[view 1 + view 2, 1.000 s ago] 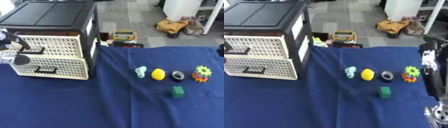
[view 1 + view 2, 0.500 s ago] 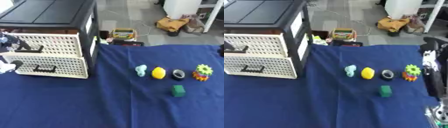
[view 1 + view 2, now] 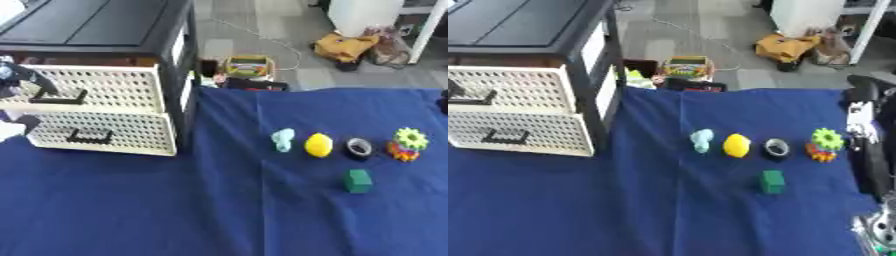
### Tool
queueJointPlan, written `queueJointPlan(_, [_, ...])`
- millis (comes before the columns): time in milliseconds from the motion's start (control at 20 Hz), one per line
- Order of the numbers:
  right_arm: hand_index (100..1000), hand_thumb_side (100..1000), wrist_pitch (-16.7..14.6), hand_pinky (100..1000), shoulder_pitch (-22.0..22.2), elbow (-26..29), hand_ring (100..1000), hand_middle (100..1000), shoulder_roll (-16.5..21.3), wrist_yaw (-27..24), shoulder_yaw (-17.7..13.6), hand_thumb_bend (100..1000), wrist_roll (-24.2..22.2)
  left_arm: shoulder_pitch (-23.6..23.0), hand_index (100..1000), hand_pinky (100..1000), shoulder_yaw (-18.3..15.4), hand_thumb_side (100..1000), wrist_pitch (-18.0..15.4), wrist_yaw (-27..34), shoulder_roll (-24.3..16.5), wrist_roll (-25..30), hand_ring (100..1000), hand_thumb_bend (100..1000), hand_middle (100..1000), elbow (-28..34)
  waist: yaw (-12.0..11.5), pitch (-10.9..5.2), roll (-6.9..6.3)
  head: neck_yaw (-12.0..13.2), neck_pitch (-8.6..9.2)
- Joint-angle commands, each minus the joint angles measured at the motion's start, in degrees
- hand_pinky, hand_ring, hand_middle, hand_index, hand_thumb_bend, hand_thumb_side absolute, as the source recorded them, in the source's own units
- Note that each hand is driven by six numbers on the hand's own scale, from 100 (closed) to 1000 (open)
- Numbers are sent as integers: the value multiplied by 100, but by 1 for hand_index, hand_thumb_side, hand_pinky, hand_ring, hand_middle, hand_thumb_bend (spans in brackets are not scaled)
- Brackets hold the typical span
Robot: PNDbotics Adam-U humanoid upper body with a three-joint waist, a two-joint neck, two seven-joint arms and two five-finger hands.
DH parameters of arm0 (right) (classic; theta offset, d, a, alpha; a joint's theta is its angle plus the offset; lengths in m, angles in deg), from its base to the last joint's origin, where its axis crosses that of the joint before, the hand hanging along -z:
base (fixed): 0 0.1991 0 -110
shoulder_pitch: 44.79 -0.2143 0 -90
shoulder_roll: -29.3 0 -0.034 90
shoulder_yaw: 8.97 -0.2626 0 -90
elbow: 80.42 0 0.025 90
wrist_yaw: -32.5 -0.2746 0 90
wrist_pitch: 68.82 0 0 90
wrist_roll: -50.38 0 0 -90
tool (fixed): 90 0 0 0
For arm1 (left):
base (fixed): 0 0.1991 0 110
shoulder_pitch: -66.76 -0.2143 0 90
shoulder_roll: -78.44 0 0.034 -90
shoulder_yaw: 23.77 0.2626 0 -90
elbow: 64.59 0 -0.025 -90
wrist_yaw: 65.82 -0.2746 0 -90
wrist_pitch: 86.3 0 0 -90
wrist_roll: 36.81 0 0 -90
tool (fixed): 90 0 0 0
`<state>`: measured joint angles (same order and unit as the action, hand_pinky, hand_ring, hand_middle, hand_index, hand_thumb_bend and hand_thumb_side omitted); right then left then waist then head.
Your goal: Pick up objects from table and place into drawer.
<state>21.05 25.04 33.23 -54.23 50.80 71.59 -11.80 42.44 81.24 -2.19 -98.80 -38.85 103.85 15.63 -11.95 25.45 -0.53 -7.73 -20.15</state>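
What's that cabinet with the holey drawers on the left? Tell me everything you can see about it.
The drawer unit is a black-framed cabinet with a flat dark top, standing on the blue tablecloth at the table's left. It holds two cream, plastic-looking drawers with perforated fronts and black handles. The upper drawer and the lower drawer both stick out from the frame. The robot's left hand is at the upper drawer's handle at the view's left edge; its grip is unclear.

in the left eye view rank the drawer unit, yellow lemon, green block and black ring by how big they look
1. drawer unit, by far the largest
2. yellow lemon
3. green block and black ring: they look about alike, so no ranking between them
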Motion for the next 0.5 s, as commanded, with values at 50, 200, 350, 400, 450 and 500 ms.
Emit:
queueJointPlan(50, [735,911,-12,587,-56,94,586,557,68,15,0,100,-24,166,918,100,-89,357,39,-122,-71,-68,100,150,100,-6,12,-112,0,15,77])
queueJointPlan(200, [735,912,-16,587,-60,94,586,557,70,15,0,100,-25,199,914,100,-83,351,27,-223,-26,-122,100,145,100,-66,27,-101,1,24,88])
queueJointPlan(350, [735,912,-19,587,-63,94,585,556,69,16,0,100,-26,211,914,100,-57,352,-10,-319,3,-127,100,150,100,-132,43,-84,-3,31,96])
queueJointPlan(400, [735,911,-18,587,-62,94,585,556,66,16,-1,100,-26,215,915,100,-52,351,-20,-345,16,-130,100,152,100,-153,47,-77,-4,35,100])
queueJointPlan(450, [735,911,-16,587,-62,94,585,556,64,16,0,100,-27,221,913,100,-46,351,-28,-367,29,-133,100,157,100,-171,51,-71,-5,38,101])
queueJointPlan(500, [735,911,-17,587,-63,94,585,556,64,17,0,100,-28,227,914,100,-39,349,-37,-393,39,-134,100,164,100,-188,54,-66,-6,41,102])
